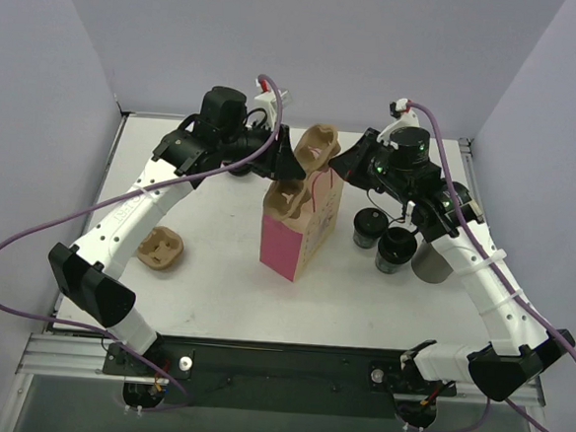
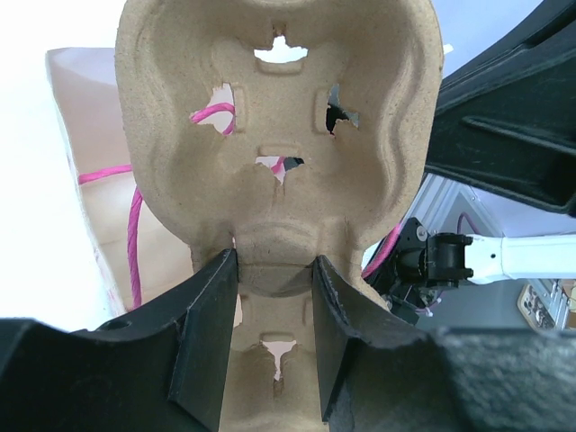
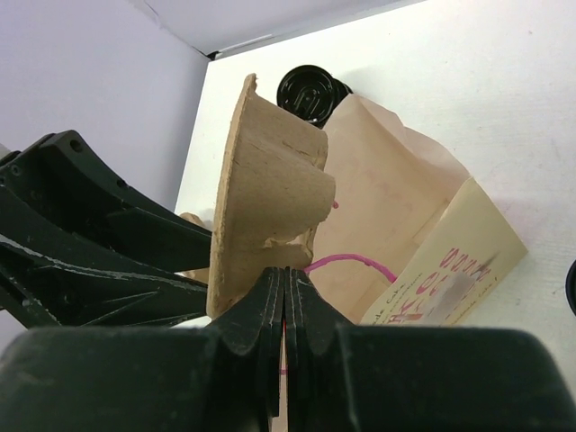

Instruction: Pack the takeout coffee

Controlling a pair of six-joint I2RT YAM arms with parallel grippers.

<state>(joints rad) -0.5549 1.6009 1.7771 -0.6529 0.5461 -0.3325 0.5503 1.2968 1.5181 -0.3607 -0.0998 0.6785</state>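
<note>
Well, far left on the surface point(image 1: 223, 291) a spare pulp tray point(image 1: 162, 249) lies by itself, well apart from the bag point(image 1: 288, 241). My left hand point(image 2: 273, 270) reaches in from the left and holds the carrier point(image 2: 279, 108): its two fingers point(image 2: 211, 333) are set narrow, clamped on the carrier's middle ridge, one on each side. The carrier hangs tilted over the open mouth of the bag, and the bag's pink cord shows through its cut-outs. The bag stands upright near the middle of the surface. My right hand point(image 3: 285, 279) is just right of the carrier, above the bag's far edge, fingers pressed fully together; I cannot tell whether anything thin is pinched between them. Right of the bag, two cups point(image 1: 368, 227) point(image 1: 395, 249) stand lidded on the surface, just beside each other, not in the bag. A grey cup point(image 1: 429, 263) sits beside them, partly under my right arm
</note>
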